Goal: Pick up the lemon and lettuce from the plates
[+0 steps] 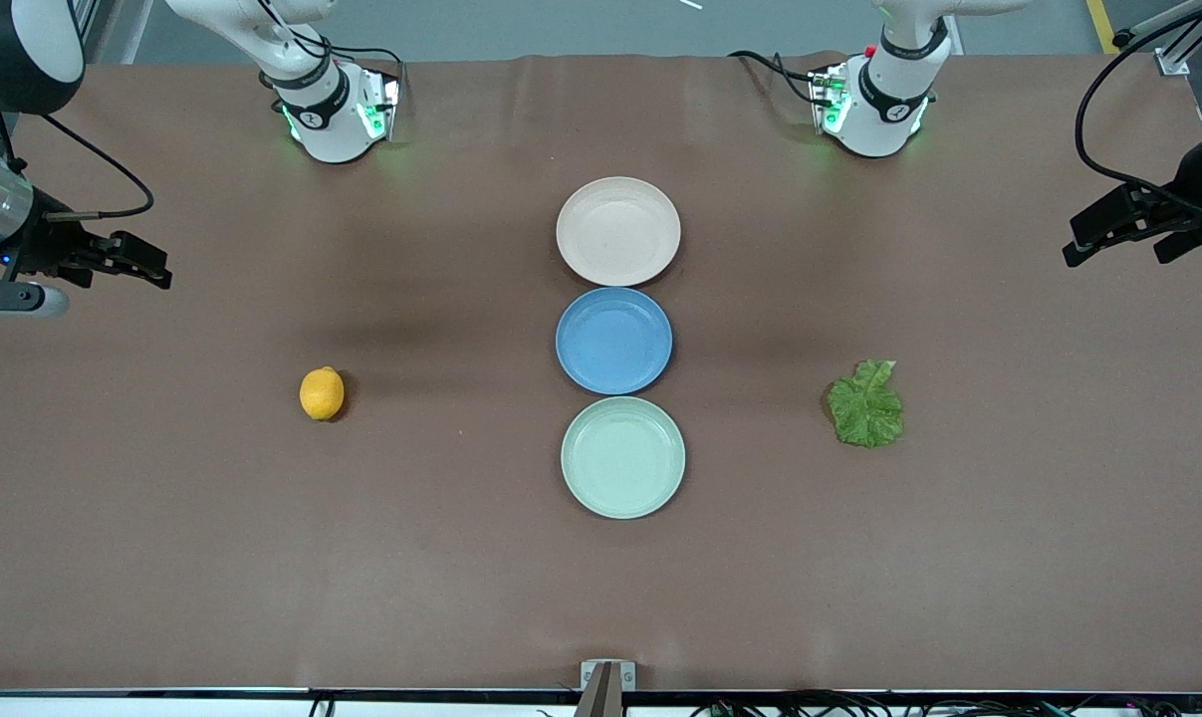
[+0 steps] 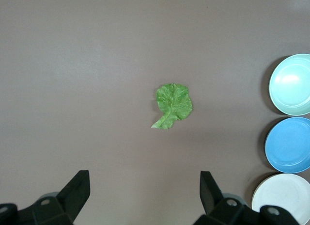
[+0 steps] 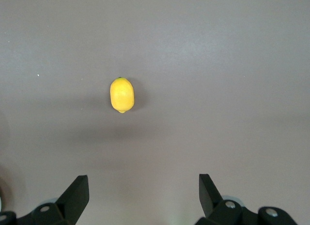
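The lemon [image 1: 322,393] lies on the bare table toward the right arm's end, not on a plate; it also shows in the right wrist view [image 3: 121,94]. The lettuce [image 1: 866,403] lies flat on the table toward the left arm's end, and shows in the left wrist view [image 2: 172,104]. The beige-pink plate [image 1: 617,230] and the mint green plate [image 1: 622,456] are both empty. My right gripper [image 1: 127,261] is open and empty, high at the table's edge. My left gripper [image 1: 1123,229] is open and empty, high at the other edge. Each waits apart from its item.
An empty blue plate [image 1: 613,340] sits between the two other plates in a row down the table's middle. All three plates also show at the edge of the left wrist view [image 2: 290,84]. Cables trail by both arm bases.
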Available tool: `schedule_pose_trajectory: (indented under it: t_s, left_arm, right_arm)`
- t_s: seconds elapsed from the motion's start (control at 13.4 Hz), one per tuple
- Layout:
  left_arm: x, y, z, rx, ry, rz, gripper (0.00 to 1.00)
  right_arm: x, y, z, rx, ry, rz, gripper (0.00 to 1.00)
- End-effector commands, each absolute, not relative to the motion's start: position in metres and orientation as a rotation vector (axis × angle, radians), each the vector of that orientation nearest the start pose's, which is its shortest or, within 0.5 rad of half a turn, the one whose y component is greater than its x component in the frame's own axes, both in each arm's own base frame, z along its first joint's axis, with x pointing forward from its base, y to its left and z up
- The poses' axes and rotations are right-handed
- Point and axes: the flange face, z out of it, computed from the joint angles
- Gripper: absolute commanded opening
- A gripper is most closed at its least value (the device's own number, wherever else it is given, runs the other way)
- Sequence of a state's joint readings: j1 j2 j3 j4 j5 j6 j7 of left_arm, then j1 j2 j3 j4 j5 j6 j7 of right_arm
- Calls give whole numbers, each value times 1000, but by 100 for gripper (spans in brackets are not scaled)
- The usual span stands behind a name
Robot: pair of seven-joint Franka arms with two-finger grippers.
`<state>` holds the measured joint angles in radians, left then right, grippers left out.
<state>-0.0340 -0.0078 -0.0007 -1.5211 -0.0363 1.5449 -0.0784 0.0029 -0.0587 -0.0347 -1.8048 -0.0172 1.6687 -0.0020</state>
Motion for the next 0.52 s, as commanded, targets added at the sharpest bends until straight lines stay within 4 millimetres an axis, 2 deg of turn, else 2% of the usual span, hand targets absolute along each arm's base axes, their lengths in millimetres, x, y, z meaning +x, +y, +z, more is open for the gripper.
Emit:
schedule_pose_trajectory:
  t_s: [0.0,0.45]
  left_arm:
    - [550,-22,655,-3173,-48,-36,100]
    - [550,-22,655,-3173,-46,-37,100]
  right_arm:
    - [525,-16,560,-3140,32,89,100]
    - [525,-8,572,-3144,9,29,100]
